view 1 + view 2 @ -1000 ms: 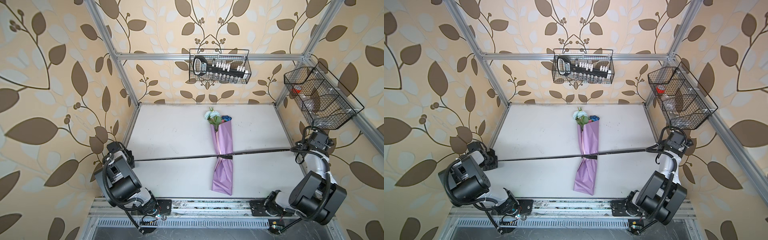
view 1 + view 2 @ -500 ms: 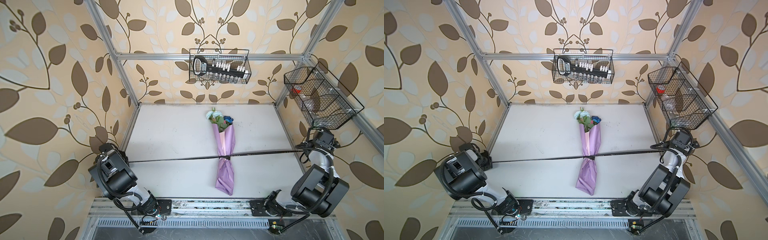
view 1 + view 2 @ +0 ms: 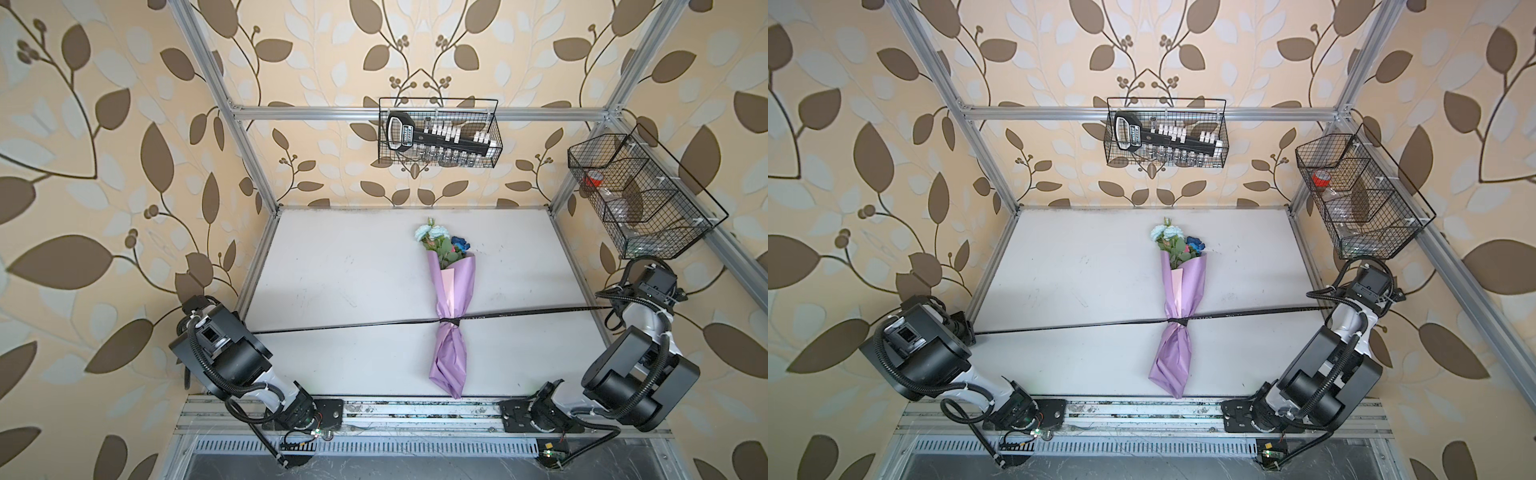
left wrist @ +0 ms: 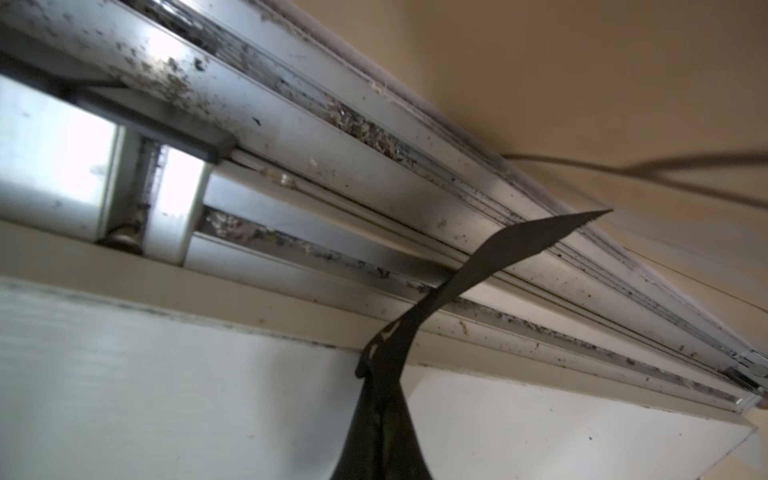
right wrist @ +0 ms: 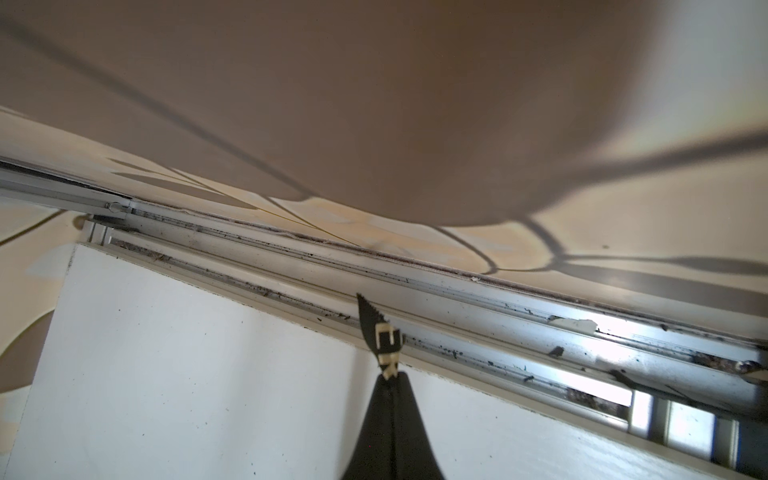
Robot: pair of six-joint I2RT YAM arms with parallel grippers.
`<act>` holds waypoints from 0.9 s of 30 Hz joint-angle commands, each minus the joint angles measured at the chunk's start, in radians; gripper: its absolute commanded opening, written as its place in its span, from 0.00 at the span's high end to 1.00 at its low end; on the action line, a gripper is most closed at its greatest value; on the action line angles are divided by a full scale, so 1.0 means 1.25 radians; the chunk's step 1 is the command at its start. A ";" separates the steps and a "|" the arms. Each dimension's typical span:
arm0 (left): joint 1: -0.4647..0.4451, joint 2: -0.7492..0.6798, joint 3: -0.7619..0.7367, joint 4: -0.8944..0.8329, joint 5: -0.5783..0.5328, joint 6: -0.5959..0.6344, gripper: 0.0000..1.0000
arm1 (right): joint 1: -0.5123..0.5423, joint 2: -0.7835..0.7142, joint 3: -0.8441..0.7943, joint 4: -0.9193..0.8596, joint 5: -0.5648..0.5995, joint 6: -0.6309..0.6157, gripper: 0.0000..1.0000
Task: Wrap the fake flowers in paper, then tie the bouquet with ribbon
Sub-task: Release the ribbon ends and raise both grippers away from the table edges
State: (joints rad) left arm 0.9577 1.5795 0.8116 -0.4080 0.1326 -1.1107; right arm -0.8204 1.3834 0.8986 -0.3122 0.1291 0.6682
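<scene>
In both top views the lilac-paper-wrapped bouquet of fake flowers point(image 3: 451, 291) lay mid-table on the white tabletop point(image 3: 332, 270). The long black ribbon point(image 3: 353, 326) was stretched taut sideways through the knot at its waist, apparently to cinch it.

In the left wrist view, the left gripper point(image 4: 380, 399) was clamped on one ribbon end.

In the right wrist view, the right gripper point(image 5: 390, 384) pinched the lettered other end.
</scene>
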 commanded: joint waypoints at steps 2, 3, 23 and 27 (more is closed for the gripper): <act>0.026 0.004 0.040 0.095 -0.057 -0.005 1.00 | -0.030 0.004 0.039 0.100 0.019 0.012 1.00; 0.017 -0.001 0.041 0.095 -0.046 0.005 1.00 | -0.024 0.000 0.034 0.106 0.003 0.011 1.00; -0.509 -0.262 0.031 0.108 0.218 0.095 1.00 | 0.356 -0.174 0.002 0.064 0.050 -0.039 1.00; -0.597 -0.305 0.043 0.096 0.236 0.114 1.00 | 0.433 -0.190 0.012 0.053 0.049 -0.041 1.00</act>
State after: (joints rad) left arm 0.2523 1.2549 0.8268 -0.2821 0.3767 -1.0100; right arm -0.3496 1.1839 0.8661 -0.3599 0.1825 0.6926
